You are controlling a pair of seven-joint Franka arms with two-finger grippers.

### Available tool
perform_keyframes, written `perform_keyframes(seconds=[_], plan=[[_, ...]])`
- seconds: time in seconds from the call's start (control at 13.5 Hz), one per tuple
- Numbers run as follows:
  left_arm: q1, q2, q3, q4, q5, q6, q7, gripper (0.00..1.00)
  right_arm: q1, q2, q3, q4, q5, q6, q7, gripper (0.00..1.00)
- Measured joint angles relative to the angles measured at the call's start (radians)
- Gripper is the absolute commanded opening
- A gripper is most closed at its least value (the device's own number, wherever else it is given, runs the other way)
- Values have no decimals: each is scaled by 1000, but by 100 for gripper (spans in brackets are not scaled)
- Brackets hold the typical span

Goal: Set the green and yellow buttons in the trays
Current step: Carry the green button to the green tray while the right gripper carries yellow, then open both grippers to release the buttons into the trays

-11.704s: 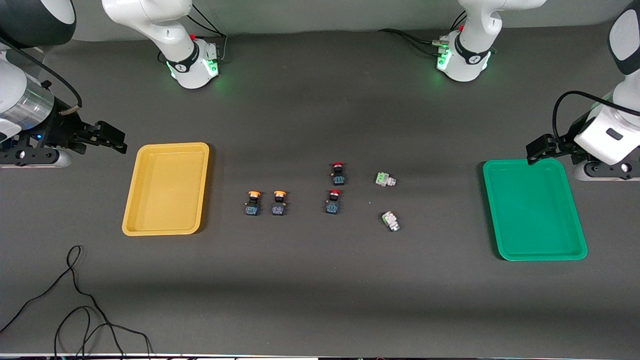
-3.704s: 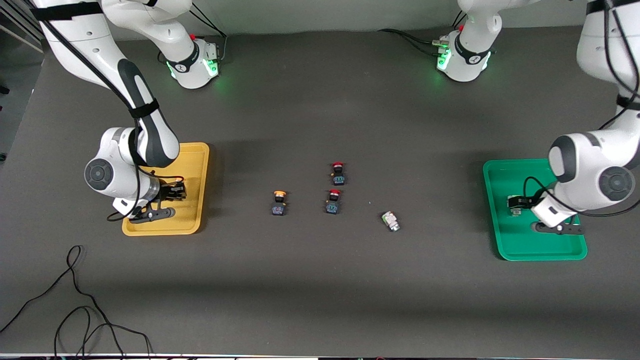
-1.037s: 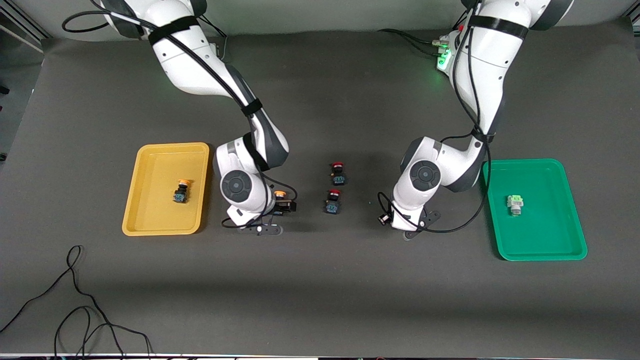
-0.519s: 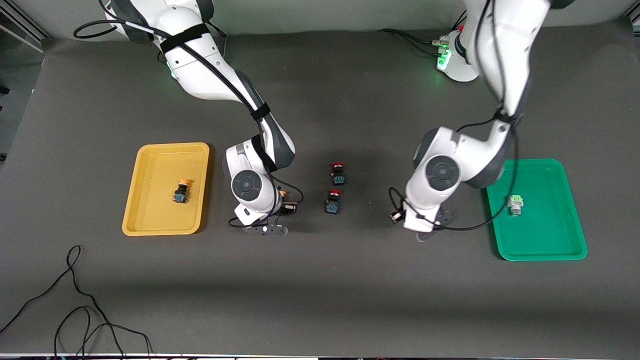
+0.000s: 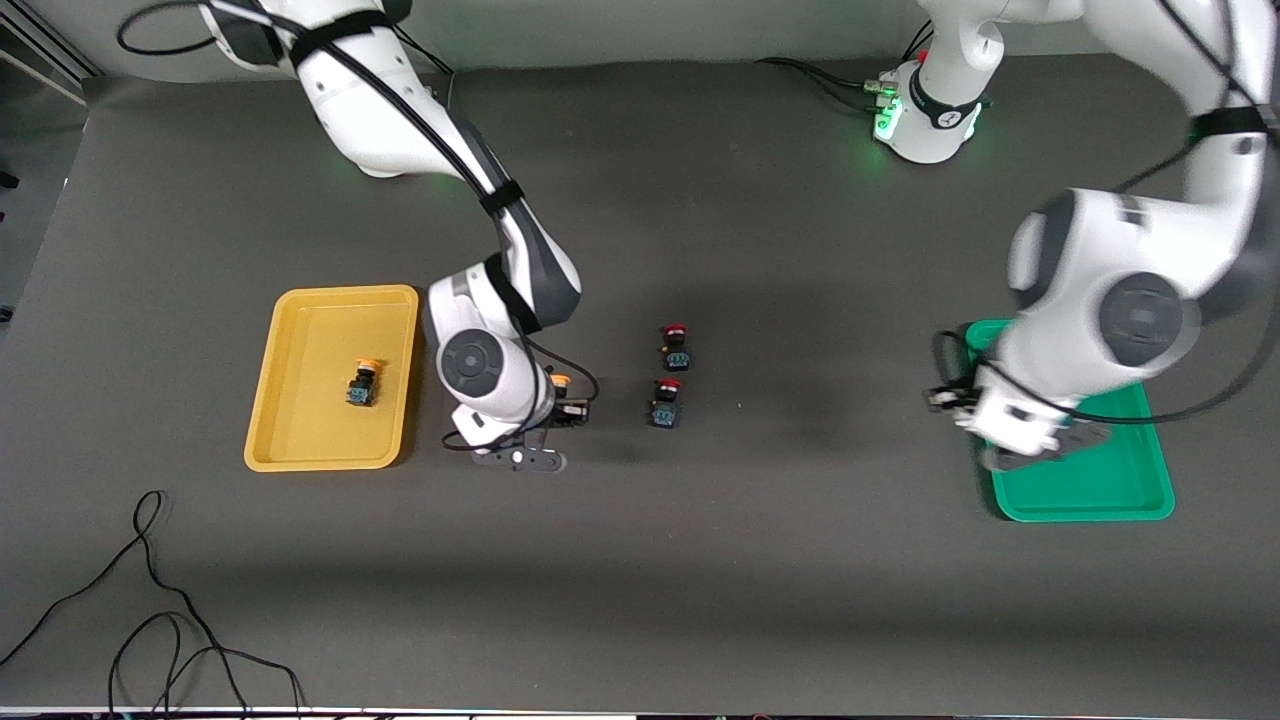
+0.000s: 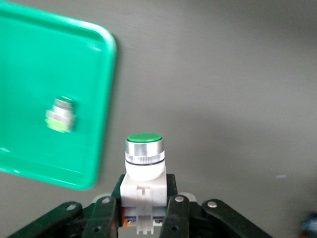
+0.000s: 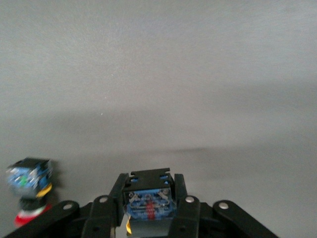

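From the front camera, the right gripper (image 5: 572, 412) is down low over the table between the yellow tray (image 5: 262, 400) and the two red buttons (image 5: 670, 375), clamped on a yellow button (image 5: 560, 381) whose orange cap peeks out beside the wrist. Another yellow button (image 5: 363, 384) sits inside that tray, well apart from this gripper. The left gripper (image 5: 948, 398) hangs over the table just beside the green tray (image 5: 1100, 490), at the rim on the side of the red buttons, its wrist covering much of the tray. Over to the left wrist camera: the left gripper (image 6: 141, 218) is pinched on a green button (image 6: 144, 158), cap pointing away from the fingers, and a second green button (image 6: 62, 114) lies in the green tray (image 6: 59, 59) off to one side. Right wrist camera: the right gripper (image 7: 148, 210) grips the blue-black body of the yellow button (image 7: 148, 196), with a red button (image 7: 29, 186) near it on the table.
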Motion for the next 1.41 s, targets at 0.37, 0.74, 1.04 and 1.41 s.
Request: perform_keyframes(seconds=[0.37, 0.74, 1.04, 1.41], plan=[[271, 29, 4, -18, 51, 15, 410, 12, -7, -222, -175, -1, -1, -305, -30, 0], [326, 172, 0, -165, 82, 369, 465, 12, -10, -290, -393, -41, -8, -440, -326, 0], [378, 267, 0, -184, 82, 502, 528, 67, -14, -289, -516, -166, -23, -396, -583, 0], [385, 242, -9, -167, 82, 493, 533, 99, -20, -280, -561, -427, -24, -65, -791, 0]])
